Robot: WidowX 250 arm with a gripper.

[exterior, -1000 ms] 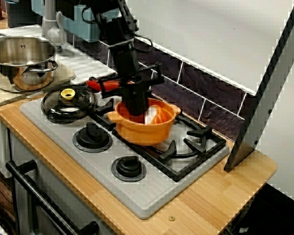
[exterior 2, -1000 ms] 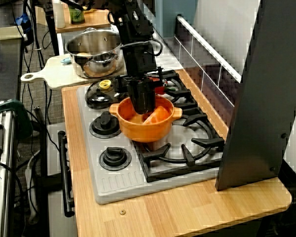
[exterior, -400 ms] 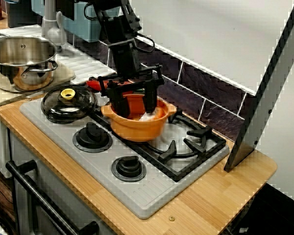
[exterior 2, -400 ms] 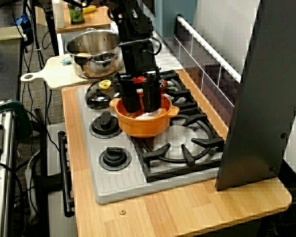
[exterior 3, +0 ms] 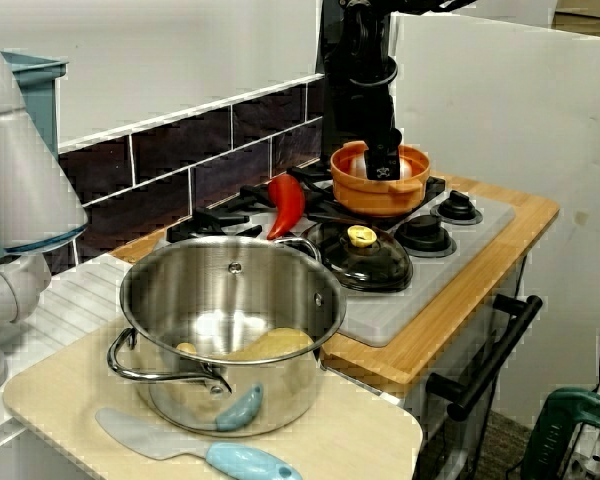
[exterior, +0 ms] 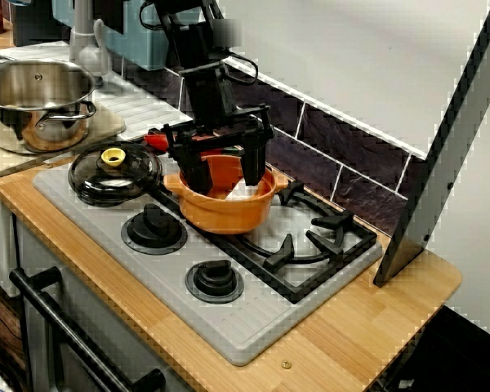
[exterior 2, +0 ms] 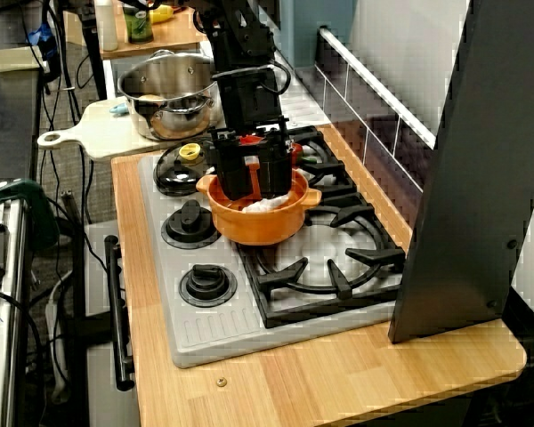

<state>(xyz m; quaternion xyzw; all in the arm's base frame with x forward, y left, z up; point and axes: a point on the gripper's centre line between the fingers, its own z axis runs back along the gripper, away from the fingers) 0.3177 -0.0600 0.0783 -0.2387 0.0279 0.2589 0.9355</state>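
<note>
Orange pot (exterior: 224, 214) sits on the back grate of the stove (exterior: 253, 327), at the end nearer the glass lid (exterior: 114, 171). Something pale (exterior: 243, 191) lies inside it, too small to name.

The gripper (exterior: 223, 167) hangs at a tilt into the pot, jaws spread almost as wide as its mouth, holding nothing. One finger (exterior: 194, 173) stands by the inner wall on the lid's side, the other (exterior: 251, 163) by the opposite wall next to the pale thing. Whether either touches the wall I cannot tell.

With both fingers below the rim, the likeliest trouble is a sideways shift of the arm. That would catch the wall and drag or tip the pot on the grate bars, perhaps toward the knobs (exterior: 153, 224) at the stove's front. A finger could also snag the pale thing.

The lid, with its yellow knob, lies on the stove just beside the pot. A red pepper-like piece (exterior: 159, 140) lies at the stove's back edge. Off the stove's end, well apart, a steel pot (exterior: 37, 102) stands on a cutting board (exterior 3: 370, 440) beside a blue spatula (exterior 3: 245, 462).
</note>
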